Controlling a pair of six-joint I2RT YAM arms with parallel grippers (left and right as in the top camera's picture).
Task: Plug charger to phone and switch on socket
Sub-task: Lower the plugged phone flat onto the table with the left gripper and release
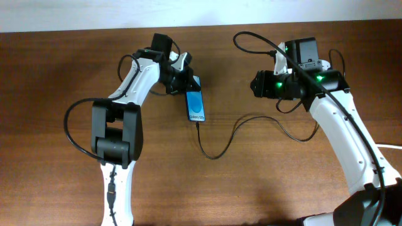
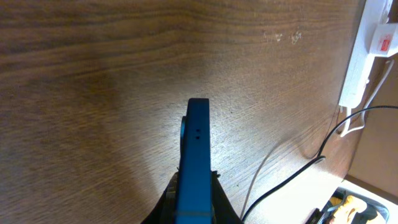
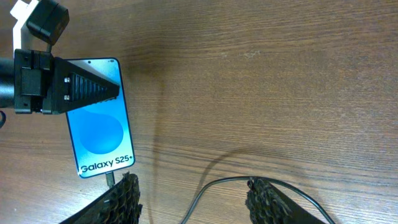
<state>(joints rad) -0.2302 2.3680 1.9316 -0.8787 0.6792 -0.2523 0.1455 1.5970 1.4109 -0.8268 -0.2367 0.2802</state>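
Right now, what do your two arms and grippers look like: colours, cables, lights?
Both arms: white links, black joint housings, thin black cables looping alongside. The right arm shows green lights near its wrist; the left arm shows none. The left gripper has black, ribbed, triangular fingers; the right gripper black fingers with knobbly pads.

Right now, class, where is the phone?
In the overhead view the phone sits just left of centre, its top end between the left arm's fingers, the black cable meeting its bottom end.
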